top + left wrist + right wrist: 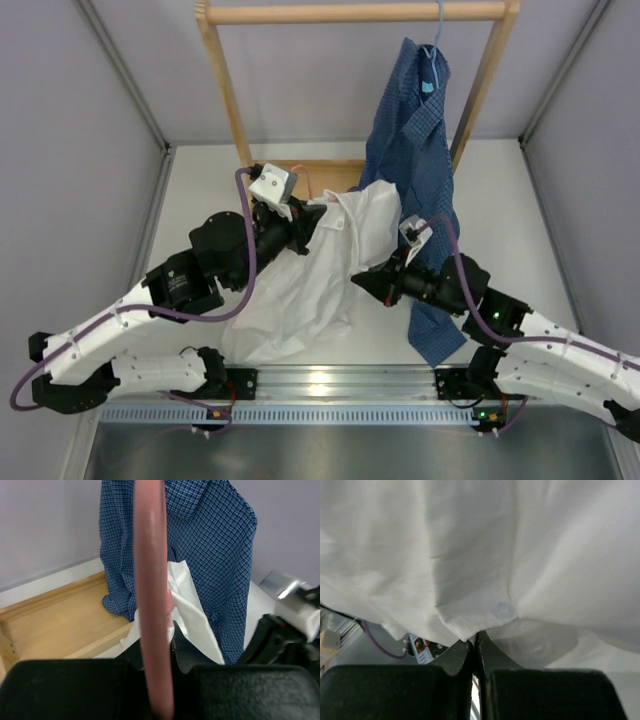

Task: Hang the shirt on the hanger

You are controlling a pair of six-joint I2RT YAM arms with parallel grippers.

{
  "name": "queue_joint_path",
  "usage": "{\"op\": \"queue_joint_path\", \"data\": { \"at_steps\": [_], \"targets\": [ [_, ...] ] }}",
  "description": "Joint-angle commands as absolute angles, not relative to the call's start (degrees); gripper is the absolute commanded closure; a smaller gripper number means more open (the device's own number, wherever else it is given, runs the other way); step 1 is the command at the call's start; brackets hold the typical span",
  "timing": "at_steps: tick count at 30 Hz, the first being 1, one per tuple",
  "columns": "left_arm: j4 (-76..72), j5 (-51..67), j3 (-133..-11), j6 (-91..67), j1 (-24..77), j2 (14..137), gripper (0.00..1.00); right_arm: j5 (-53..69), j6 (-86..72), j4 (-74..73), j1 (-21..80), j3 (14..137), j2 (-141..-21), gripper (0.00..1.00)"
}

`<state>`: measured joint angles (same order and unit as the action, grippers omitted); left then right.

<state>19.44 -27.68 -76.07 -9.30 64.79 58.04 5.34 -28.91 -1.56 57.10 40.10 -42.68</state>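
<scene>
Across the middle of the pale counter (pixel 520 210), in front of the wooden rack (pixel 350 12), the plain white button-up shirt of thin cloth (pixel 320 285) hangs bunched between the two arms. Its lower part is pooled on the counter and its upper part is lifted. A dark blue checked shirt (pixel 415 140) on a light blue hanger (pixel 432 55) hangs from the rack just behind and overlaps the white one in the top view. It is not part of the task.

The thin pink wire hanger (pixel 150 595) sits at the white shirt's upper left edge. The left wrist view shows its wire running upright with white cloth just beside it. Cannot tell how much of the hanger is inside the shirt, because cloth hides it.

Step, my read: feeding the hanger into the shirt, with one arm presenting the wire and the other holding the cloth up. The shirt does not look seated on the hanger shoulders yet.

The next move likely calls for the right arm to draw the cloth over the hanger end while the left holds the wire steady. The cloth needs enough slack not to slip off, and the arms should stay clear of the blue shirt.

Left end effector (pixel 157 655): nearly closed, clamped on the pink wire, which runs between its pads.

Right end effector (pixel 475 642): fully closed, pinching a fold at the white shirt's edge, just beside a small clear button (pixel 502 611).
</scene>
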Motion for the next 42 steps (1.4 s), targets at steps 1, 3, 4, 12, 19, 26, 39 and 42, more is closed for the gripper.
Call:
{"op": "queue_joint_path", "data": {
  "at_steps": [1, 3, 4, 12, 19, 26, 39, 42],
  "targets": [
    [12.1, -26.2, -79.0, -9.1, 62.4, 56.9, 1.00, -3.6, -33.7, 6.7, 59.4, 32.8, -43.6, 1.00],
    [13.6, -19.7, -78.7, -11.3, 60.0, 56.7, 1.00, -3.7, -33.9, 7.5, 59.4, 29.9, -42.9, 0.95],
    [14.6, -16.8, -77.7, -12.8, 56.6, 56.3, 1.00, -4.0, -33.7, 6.7, 59.4, 29.5, -40.6, 0.87],
    [15.9, 17.0, -67.2, -10.6, 40.3, 53.3, 1.00, -3.9, -28.4, -21.1, 59.5, 36.7, -20.1, 0.52],
    [11.1, 51.5, -60.6, -7.5, 40.3, 52.6, 1.00, 2.8, -17.9, -30.5, 59.5, 49.8, -24.4, 0.49],
    [11.0, 59.3, -61.5, -7.9, 43.5, 54.8, 1.00, 20.2, -12.6, -21.9, 59.5, 63.2, -39.9, 0.49],
    [10.9, 56.2, -61.7, -5.4, 51.7, 58.5, 1.00, 25.8, -14.3, -10.9, 59.5, 68.6, -53.3, 0.70],
    [10.9, 56.0, -61.7, -5.0, 51.8, 58.7, 1.00, 26.7, -14.9, -9.2, 59.5, 68.1, -53.5, 0.86]
  ]
}}
